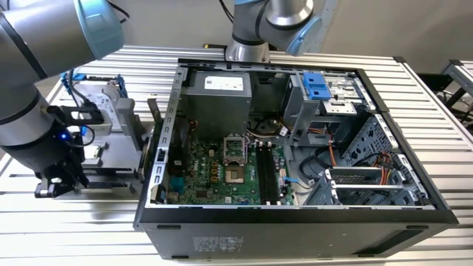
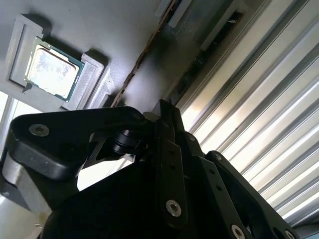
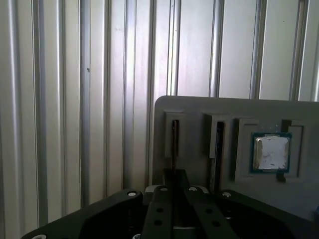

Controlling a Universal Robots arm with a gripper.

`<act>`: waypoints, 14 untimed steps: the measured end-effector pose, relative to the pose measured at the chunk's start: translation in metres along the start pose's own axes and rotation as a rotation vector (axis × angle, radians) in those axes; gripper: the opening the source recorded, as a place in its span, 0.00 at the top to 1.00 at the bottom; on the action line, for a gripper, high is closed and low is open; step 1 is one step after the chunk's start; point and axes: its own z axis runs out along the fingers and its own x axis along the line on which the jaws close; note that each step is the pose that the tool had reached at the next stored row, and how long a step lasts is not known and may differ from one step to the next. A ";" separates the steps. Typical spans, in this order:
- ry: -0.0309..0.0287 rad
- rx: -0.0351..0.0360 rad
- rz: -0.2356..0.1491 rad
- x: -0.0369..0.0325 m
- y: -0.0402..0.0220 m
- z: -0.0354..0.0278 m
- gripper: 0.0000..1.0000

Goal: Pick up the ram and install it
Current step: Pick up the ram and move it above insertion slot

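Note:
The ram (image 3: 174, 142) stands on edge in a slot of a grey tray (image 3: 199, 107), a thin dark strip whose brownish edge (image 2: 142, 55) runs across the tray (image 2: 124, 30). In both wrist views my gripper (image 3: 175, 175) (image 2: 167, 110) sits right at the near end of that strip, its fingers drawn together on it. The exterior view has the gripper (image 1: 46, 191) low over the table at that view's left, beside the open computer case (image 1: 296, 216). Black memory slots (image 1: 270, 172) lie on the green motherboard inside the case.
A small square silver processor chip (image 3: 270, 153) (image 2: 50, 67) rests in a recess of the same tray, next to a second slot (image 3: 217, 144). A silver drive in a blue frame (image 1: 96, 105) stands behind the gripper. The ribbed metal table (image 3: 65, 99) stretches beyond the tray.

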 end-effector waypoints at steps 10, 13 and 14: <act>0.0000 0.0001 0.000 -0.0010 -0.0001 -0.0185 1.00; 0.0000 0.0001 0.000 -0.0013 0.0000 -0.0228 1.00; 0.0000 0.0001 0.000 -0.0014 0.0000 -0.0243 1.00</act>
